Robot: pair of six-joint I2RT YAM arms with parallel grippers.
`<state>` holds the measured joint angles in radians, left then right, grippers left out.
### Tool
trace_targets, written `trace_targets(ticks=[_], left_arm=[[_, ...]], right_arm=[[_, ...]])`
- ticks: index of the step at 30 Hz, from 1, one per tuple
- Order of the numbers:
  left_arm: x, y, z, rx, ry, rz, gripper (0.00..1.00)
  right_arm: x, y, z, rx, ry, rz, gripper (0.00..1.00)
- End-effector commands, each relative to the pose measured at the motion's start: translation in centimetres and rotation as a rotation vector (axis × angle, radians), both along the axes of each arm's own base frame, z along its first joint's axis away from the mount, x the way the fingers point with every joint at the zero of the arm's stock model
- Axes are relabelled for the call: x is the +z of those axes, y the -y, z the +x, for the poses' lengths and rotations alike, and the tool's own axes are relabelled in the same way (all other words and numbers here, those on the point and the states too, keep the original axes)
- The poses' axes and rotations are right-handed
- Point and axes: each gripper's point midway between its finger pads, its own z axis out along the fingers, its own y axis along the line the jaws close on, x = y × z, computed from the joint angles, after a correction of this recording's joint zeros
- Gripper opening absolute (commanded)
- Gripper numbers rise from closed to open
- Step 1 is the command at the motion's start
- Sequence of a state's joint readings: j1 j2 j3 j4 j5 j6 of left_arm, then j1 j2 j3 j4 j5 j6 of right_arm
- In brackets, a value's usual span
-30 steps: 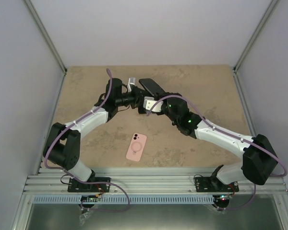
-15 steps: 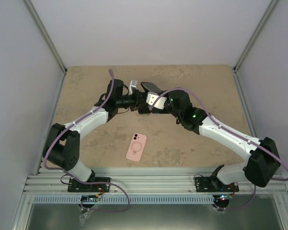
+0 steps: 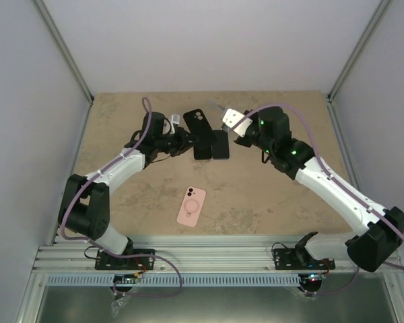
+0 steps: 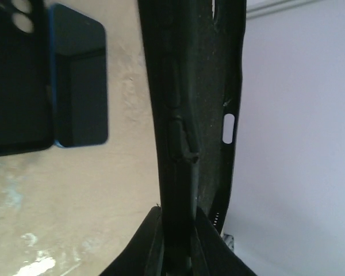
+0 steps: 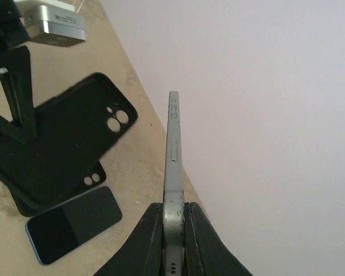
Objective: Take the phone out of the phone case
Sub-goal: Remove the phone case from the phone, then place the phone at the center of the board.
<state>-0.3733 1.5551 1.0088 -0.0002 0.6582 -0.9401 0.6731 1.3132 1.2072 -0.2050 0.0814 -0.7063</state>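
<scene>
**Top and wrist views: both my arms reach to the far half of the counter (image 3: 276,202)**

(a) My right fingers (image 5: 189,219) are clamped on one end of the phone (image 5: 172,149). The phone stands upright and edge-on in the wrist view, side buttons showing, lifted off the counter and outside any case

(b) My left fingers (image 4: 154,236) are pressed together on one long rim of the black phone case (image 4: 201,86). The case is hollow, with its inside and camera cut-out turned toward the right wrist camera. It sits at about 9 o'clock from the held phone, and the two are apart

(c) Under the held case lies a second black item (image 5: 95,178) with two small holes. I cannot tell whether it is a case or a handset

(d) A blue-edged phone (image 5: 75,224) lies dark glass face up on the counter just beside that item, at 7 o'clock from my right fingers

(e) A pink phone case (image 3: 192,206) with a ring on its back lies flat at 6 o'clock from the black phone case in the top view, well apart from it
</scene>
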Motion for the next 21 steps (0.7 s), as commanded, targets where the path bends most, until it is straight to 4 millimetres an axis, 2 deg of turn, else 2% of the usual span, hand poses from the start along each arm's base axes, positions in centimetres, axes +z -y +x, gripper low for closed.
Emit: trace_targets(ticks=[1, 7, 11, 15, 21], left_arm=[[-0.2, -1.5, 0.9, 0.021, 0.034, 0.062, 0.00], [0.6, -2.6, 1.8, 0.029, 0.053, 0.063, 0.00], [1.4, -3.8, 2.8, 0.035, 0.073, 0.069, 0.00], [2.6, -5.7, 4.0, 0.080, 0.107, 0.071, 0.00], [4.2, -7.6, 4.8, 0.132, 0.160, 0.087, 0.00]], right_arm=[[2.5, 1.3, -0.7, 0.017, -0.050, 0.118, 0.01], [2.7, 3.3, -0.8, 0.039, -0.143, 0.210, 0.00], [1.5, 5.1, 0.0, 0.003, -0.180, 0.229, 0.01], [-1.5, 7.2, 1.4, -0.086, -0.125, 0.148, 0.01], [-6.0, 8.9, 3.2, -0.178, -0.059, 0.011, 0.01]])
